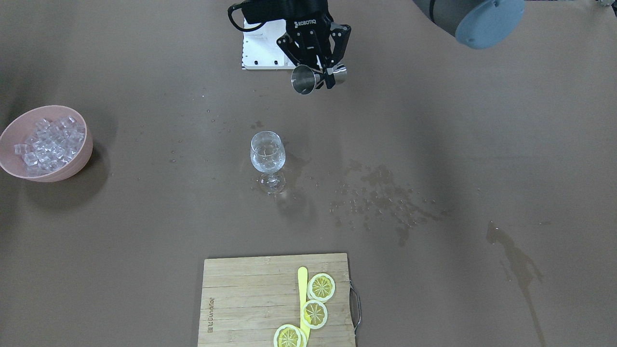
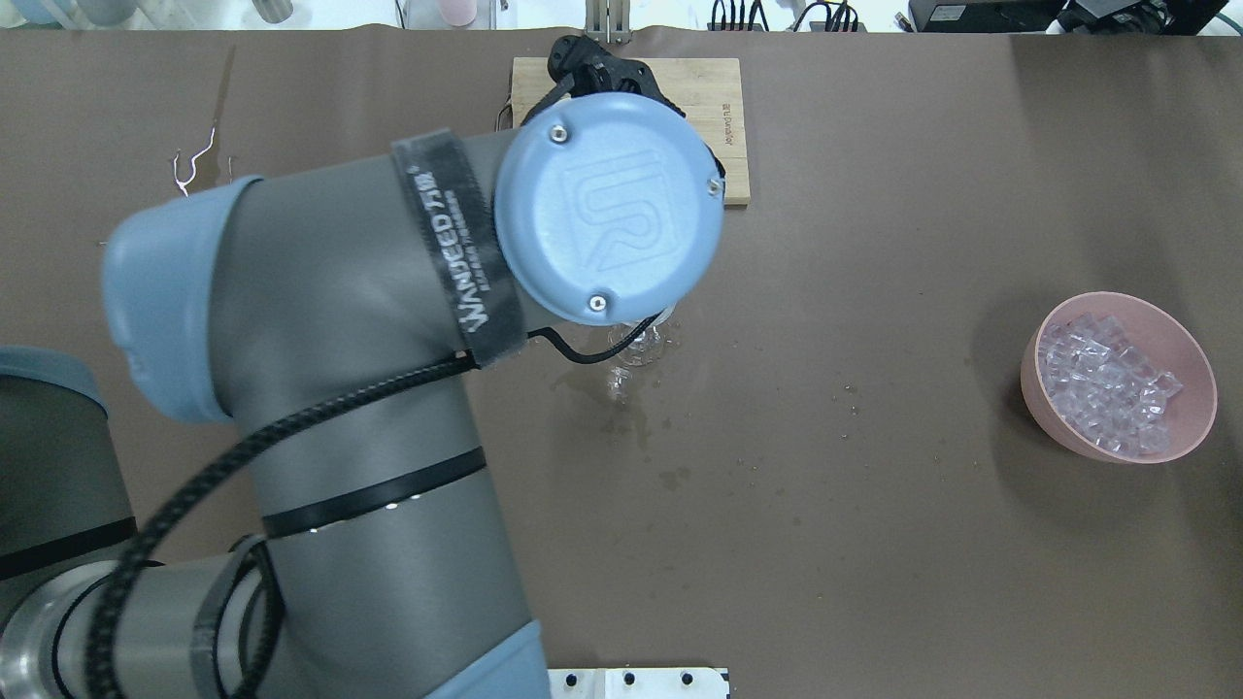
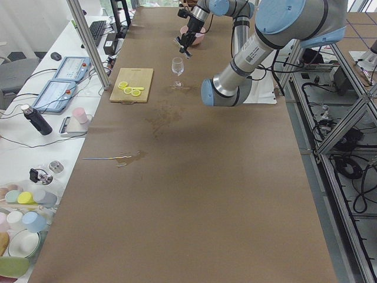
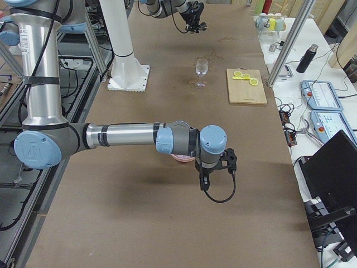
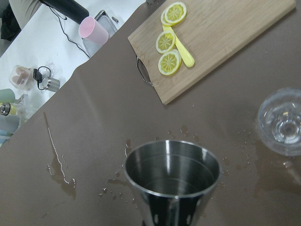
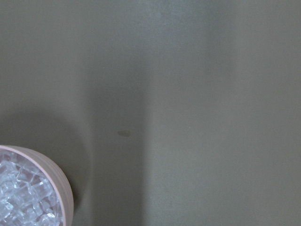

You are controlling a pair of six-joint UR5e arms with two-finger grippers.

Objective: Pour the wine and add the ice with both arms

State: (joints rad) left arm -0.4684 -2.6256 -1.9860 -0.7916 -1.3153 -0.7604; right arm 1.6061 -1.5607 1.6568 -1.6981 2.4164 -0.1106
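The ice (image 1: 48, 142) lies heaped in a pink bowl (image 1: 72, 168) at the right arm's end of the surface, within that arm's reach. The right claw (image 4: 204, 184) hangs just beside the bowl, likely placed to take cubes, but I cannot tell whether it is apart or together. The glass (image 1: 267, 153) stands upright mid-surface, well apart from the bowl, so either arm can get to it. The left claw (image 1: 328, 74) is clamped on the waist of a steel jigger (image 1: 303, 79), held tilted on the robot's side of the glass, not over it. Splashes wet the surface (image 1: 434, 120) around the glass.
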